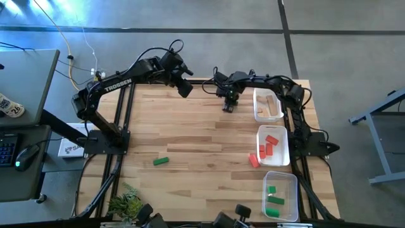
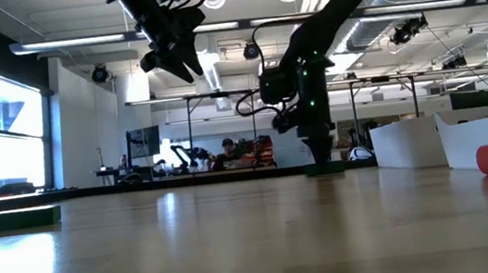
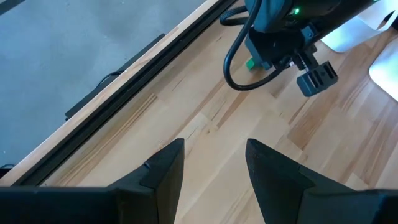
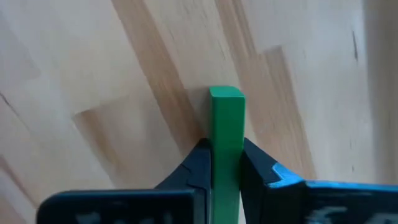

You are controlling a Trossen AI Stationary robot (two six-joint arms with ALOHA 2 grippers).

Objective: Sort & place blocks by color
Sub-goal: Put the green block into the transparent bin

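Blocks, sorted and loose, on your pale wooden table [image 1: 202, 145], with grey floor around it and an open workshop hall beyond, where a person sits far off among benches. Right gripper [image 4: 225, 171]: lowered to the far side of the table, just beside the far tray, its fingers clamped together on a green bar [image 4: 226, 143] that rests on the wood. Left gripper [image 3: 214, 168]: raised over the far edge of the table, fingers apart, holding nothing. Three trays run down your right side: the far tray [image 1: 268, 104] with tan blocks [image 1: 272, 103], the middle tray [image 1: 273, 145] with red blocks [image 1: 271, 145], the near clear tray [image 1: 280, 196] with green blocks [image 1: 274, 201]. One red block [image 1: 254, 160] lies on the wood touching the middle tray's edge. One green block [image 1: 161, 161] lies alone toward the near left, well apart from everything. A small plant [image 1: 125, 204] sits at the near left corner.
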